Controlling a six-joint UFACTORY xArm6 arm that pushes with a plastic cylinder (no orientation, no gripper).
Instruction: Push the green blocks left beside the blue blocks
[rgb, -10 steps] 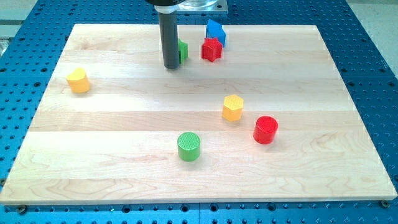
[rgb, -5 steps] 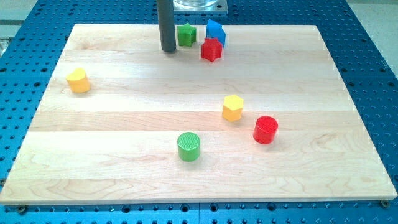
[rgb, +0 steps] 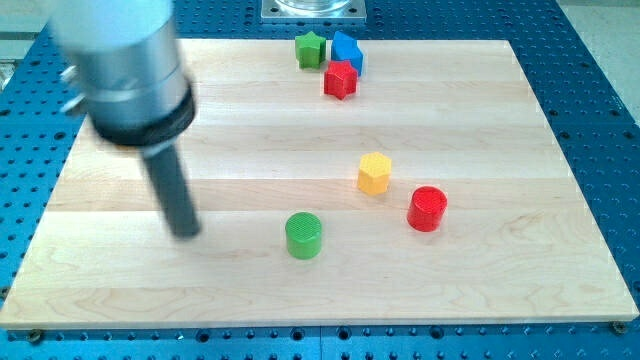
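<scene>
A green star block (rgb: 310, 49) sits at the view's top, just left of a blue block (rgb: 347, 49), with a small gap between them. A green cylinder (rgb: 304, 235) stands lower in the middle of the board. My tip (rgb: 186, 233) is on the board to the left of the green cylinder, with a clear gap between them. The rod and its grey housing (rgb: 125, 70) are blurred by motion.
A red star block (rgb: 340, 80) sits just below the blue block. A yellow hexagonal block (rgb: 374, 173) and a red cylinder (rgb: 427, 209) lie right of centre. The arm hides the board's left part, where a yellow block stood earlier. The wooden board (rgb: 500, 290) lies on a blue perforated table.
My tip left the green star at the view's top and swept down and left, ending left of the green cylinder. The green star moved up beside the blue block.
</scene>
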